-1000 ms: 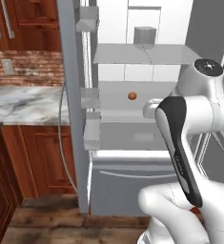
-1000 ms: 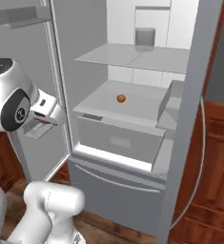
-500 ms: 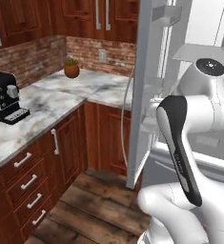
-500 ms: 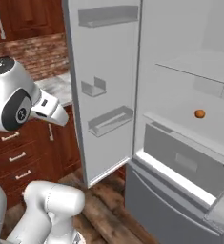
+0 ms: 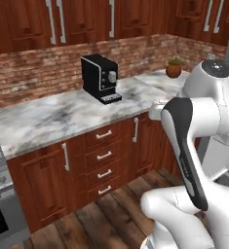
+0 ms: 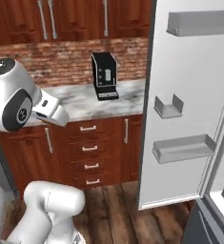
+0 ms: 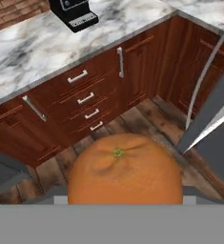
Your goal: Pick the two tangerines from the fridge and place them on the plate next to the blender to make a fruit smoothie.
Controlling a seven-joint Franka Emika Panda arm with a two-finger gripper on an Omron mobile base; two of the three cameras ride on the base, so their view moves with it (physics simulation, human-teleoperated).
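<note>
**Tangerine in the claw, counter ahead**

The fridge [image 6: 189, 95] fills the right half of your right base view, its door swung open with the bins facing you. The marble counter [image 5: 62, 114] runs across the middle of the left base view, with a black coffee machine [image 5: 100, 78] standing on it at upper centre and a small potted plant [image 5: 173, 69] at upper right. I see no plate or blender on this stretch of counter.

In the hand view, one tangerine [image 7: 125, 169] sits at bottom centre, stem end up, and your claw [image 7: 125, 198] is closed around it at a moderate width.

Expect a light, round fruit with soft skin: firm enough to hold, easy to bruise, and apt to roll. Grip across its widest part, gently, and set it down flat on the plate.
</note>
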